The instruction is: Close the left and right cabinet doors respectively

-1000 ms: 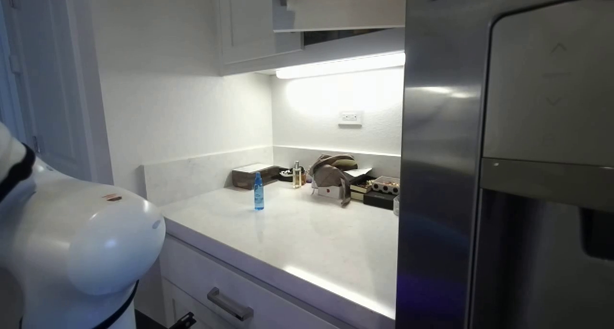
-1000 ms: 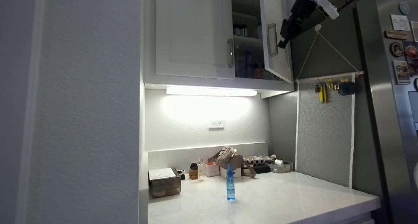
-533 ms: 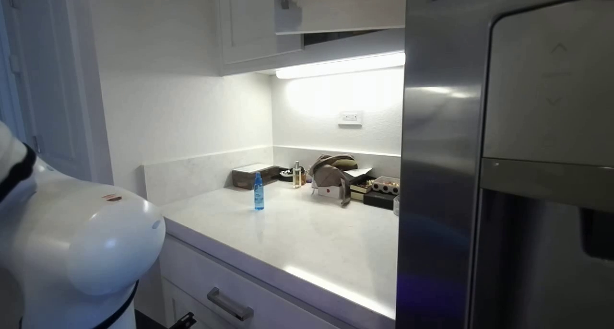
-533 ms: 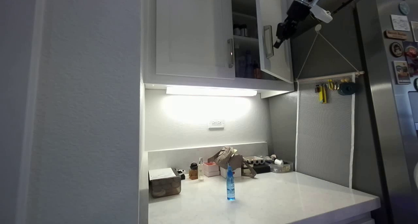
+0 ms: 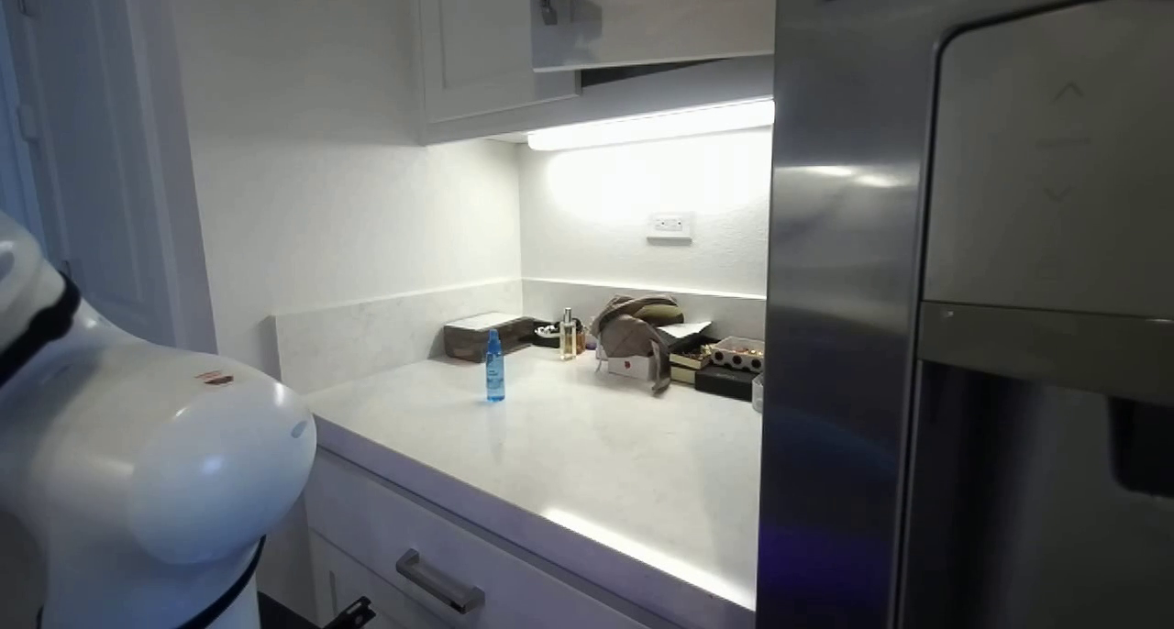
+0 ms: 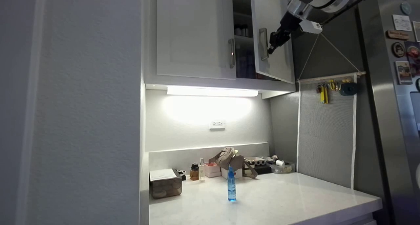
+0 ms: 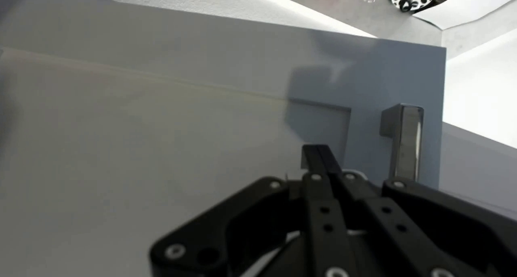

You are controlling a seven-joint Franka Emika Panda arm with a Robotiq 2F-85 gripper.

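Observation:
The left cabinet door (image 6: 193,31) looks flat against the cabinet front in an exterior view; it also shows in an exterior view (image 5: 477,42). The right cabinet door (image 6: 279,66) stands partly open, with dark shelves showing in the gap. Its outer face fills much of the wrist view (image 7: 141,147), and it also shows in an exterior view (image 5: 660,19). My gripper (image 6: 270,51) is shut and empty, its tips at the right door's outer face just beside its bar handle (image 6: 263,44). In the wrist view the gripper (image 7: 317,147) has both fingers together; contact with the door is hard to tell.
A blue spray bottle (image 6: 231,187) stands on the white counter (image 6: 279,205) below. A box (image 6: 165,184), a bag (image 6: 226,157) and small items sit at the back. A hanging mesh organizer (image 6: 326,136) and a steel refrigerator (image 5: 853,244) are at the right.
The right door has swung toward the cabinet and its gap has narrowed. My shut gripper has moved along with it, leftward and slightly down in an exterior view. The left door has not moved.

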